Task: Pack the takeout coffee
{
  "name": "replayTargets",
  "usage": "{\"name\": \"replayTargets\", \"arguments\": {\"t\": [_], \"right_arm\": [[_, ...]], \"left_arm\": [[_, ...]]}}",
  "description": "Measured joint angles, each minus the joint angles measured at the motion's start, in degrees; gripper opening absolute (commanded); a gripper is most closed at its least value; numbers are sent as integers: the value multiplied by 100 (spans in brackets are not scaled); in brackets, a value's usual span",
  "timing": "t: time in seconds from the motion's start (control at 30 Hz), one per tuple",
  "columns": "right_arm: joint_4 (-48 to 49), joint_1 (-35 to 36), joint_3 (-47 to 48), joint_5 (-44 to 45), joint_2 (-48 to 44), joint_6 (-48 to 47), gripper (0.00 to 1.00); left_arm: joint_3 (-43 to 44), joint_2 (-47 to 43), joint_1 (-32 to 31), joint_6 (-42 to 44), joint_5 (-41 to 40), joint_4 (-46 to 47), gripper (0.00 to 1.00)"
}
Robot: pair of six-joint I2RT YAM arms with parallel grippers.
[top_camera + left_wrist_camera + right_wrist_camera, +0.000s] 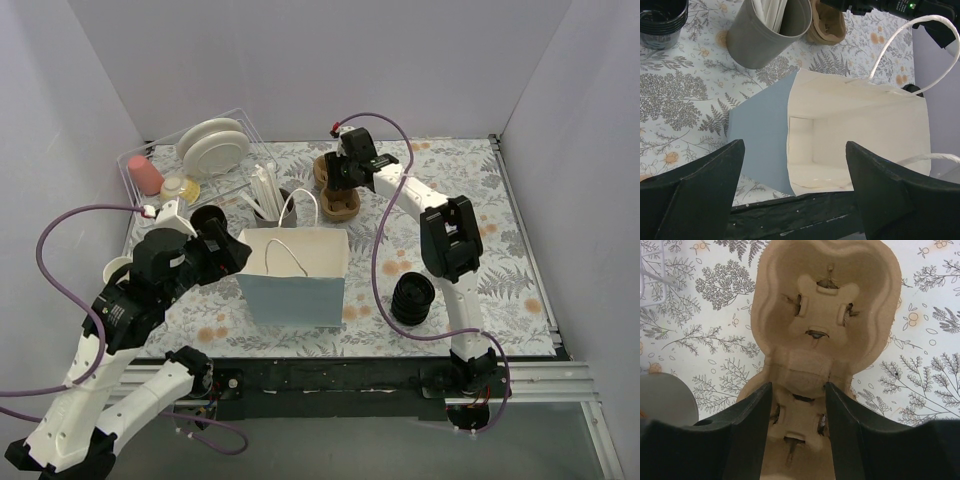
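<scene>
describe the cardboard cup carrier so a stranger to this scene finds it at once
Find the blue paper bag standing open mid-table. Right behind it, under the right gripper, lies the cup carrier. It alone is brown moulded pulp with two slit wells; the grey cup beside it holds white sticks.

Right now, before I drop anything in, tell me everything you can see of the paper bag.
The paper bag stands upright and open on the table, near the front middle. It is blue-grey outside, cream inside, with white cord handles, and looks empty. The left fingers hover spread beside its left edge, apparently clear of it.
</scene>
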Motion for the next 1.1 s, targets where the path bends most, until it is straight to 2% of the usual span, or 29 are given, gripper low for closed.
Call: {"name": "replayTargets", "arguments": {"t": [0.27,0.57,1.1], "right_arm": [[-109,24,92,269,2,-55,57],[-306,24,968,389,341,-50,57],[-354,26,962,584,407,138,53]], "left_arm": [[-81,-129,0,46,-20,103,84],[-138,-190,0,15,-83,103,84],[-136,-157,0,17,-225,101,85]]}}
